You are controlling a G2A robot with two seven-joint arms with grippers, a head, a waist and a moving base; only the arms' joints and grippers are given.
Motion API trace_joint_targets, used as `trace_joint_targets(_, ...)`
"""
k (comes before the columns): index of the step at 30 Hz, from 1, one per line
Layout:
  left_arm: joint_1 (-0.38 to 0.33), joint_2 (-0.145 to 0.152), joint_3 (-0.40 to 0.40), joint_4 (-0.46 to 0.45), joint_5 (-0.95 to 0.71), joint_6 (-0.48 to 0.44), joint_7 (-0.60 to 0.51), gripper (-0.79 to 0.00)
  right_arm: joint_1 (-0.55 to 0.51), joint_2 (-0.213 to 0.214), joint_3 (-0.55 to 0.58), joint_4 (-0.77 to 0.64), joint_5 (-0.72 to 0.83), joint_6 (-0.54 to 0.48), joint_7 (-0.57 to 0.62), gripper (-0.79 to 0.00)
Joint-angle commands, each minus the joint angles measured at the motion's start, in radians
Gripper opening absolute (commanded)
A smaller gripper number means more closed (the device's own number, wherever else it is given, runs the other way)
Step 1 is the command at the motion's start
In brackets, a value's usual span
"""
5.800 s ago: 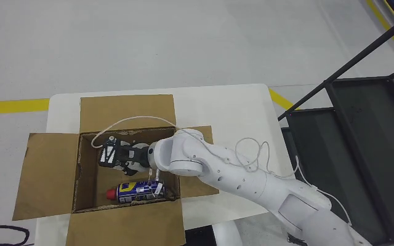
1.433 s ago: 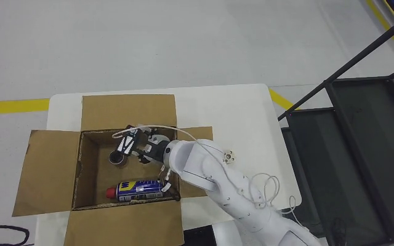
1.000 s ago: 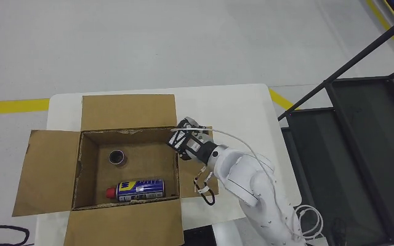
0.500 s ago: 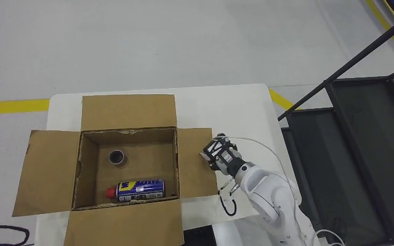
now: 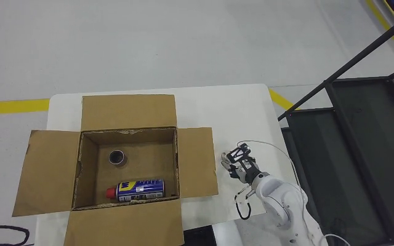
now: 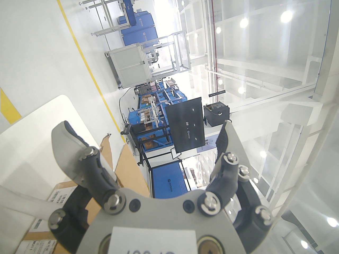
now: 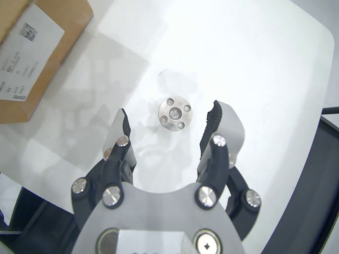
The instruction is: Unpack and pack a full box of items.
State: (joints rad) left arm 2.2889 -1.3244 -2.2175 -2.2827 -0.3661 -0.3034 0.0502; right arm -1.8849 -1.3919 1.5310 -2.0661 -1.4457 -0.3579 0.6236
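Open cardboard box (image 5: 126, 111): blue can (image 5: 138, 190) on side, dark cylinder (image 5: 117, 157); metal flange (image 7: 175, 113) flat outside.

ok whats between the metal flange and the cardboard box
Just bare white table between the metal flange and the cardboard box; the right wrist view shows it.

The right gripper (image 7: 169, 110) hangs tilted well away from vertical at the end of its white arm (image 5: 280, 202), its two black-padded fingers (image 7: 212, 122) spread wide apart, while the left gripper (image 6: 144, 128) aims outward, rolled sideways, its own fingers (image 6: 66, 144) likewise parted.
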Motion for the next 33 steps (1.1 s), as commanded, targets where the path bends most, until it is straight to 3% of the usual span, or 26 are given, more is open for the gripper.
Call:
trace_joint_targets(1,0.000,0.000,0.000,0.000,0.000,0.000,0.000,0.000,0.023,0.002,-0.006,0.041,0.002,0.005,0.000,-0.203)
trace_joint_targets(16,0.000,0.000,0.000,0.000,0.000,0.000,0.000,0.000,0.120,0.009,-0.039,0.215,0.049,0.073,-0.015,-0.114)
trace_joint_targets(33,0.000,0.000,0.000,0.000,0.000,0.000,0.000,0.000,0.119,0.018,-0.054,0.237,0.080,0.148,-0.037,-0.151)
